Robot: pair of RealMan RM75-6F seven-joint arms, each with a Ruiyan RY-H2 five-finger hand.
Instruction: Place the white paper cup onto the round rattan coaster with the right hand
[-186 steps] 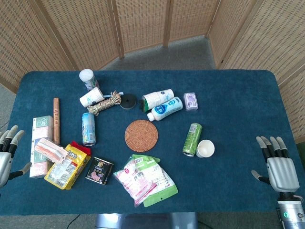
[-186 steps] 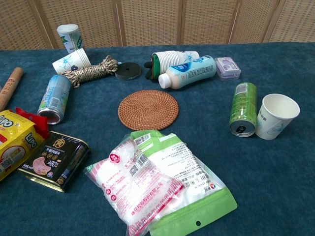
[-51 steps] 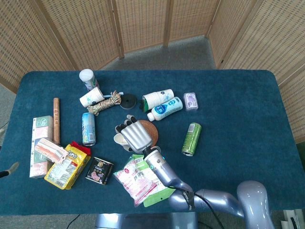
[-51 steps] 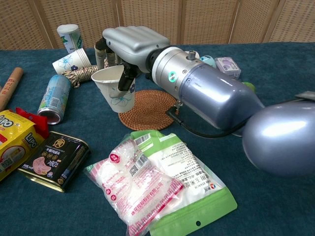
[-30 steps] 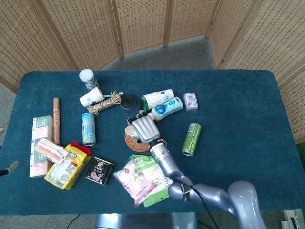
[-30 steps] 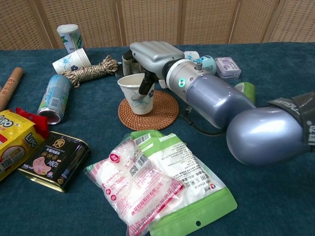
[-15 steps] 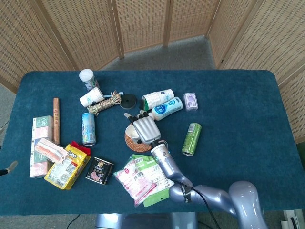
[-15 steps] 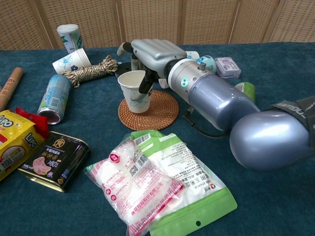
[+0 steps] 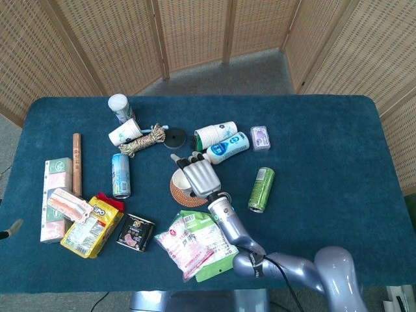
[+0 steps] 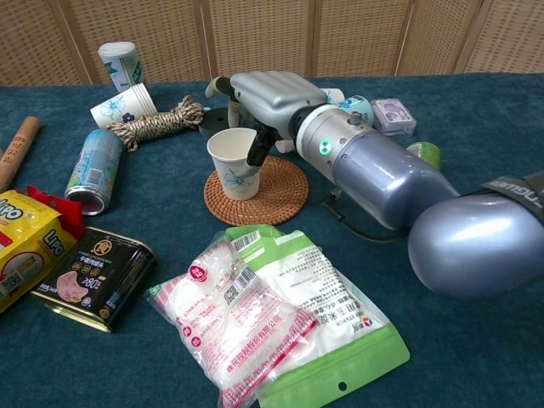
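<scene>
The white paper cup [image 10: 234, 166] with a blue flower print stands upright on the left part of the round rattan coaster [image 10: 282, 191]. In the head view the cup [image 9: 180, 179] peeks out at the left of my right hand [image 9: 198, 174], with the coaster [image 9: 180, 196] showing below it. My right hand [image 10: 268, 93] hovers over and behind the cup, its fingers stretched out and lifted off the rim, and the thumb lies close beside the cup's right edge. Only a fingertip of my left hand [image 9: 6, 229] shows at the left border.
A green can [image 10: 423, 151] lies right of the coaster behind my forearm. Snack pouches [image 10: 272, 314] lie in front of it. A black tin [image 10: 93, 276], blue can [image 10: 92, 170], rope bundle [image 10: 157, 123] and second printed cup [image 10: 123, 106] lie to the left.
The right hand carried the cup from beside the green can to the coaster and set it down. In the last half second its fingers lifted away from the cup.
</scene>
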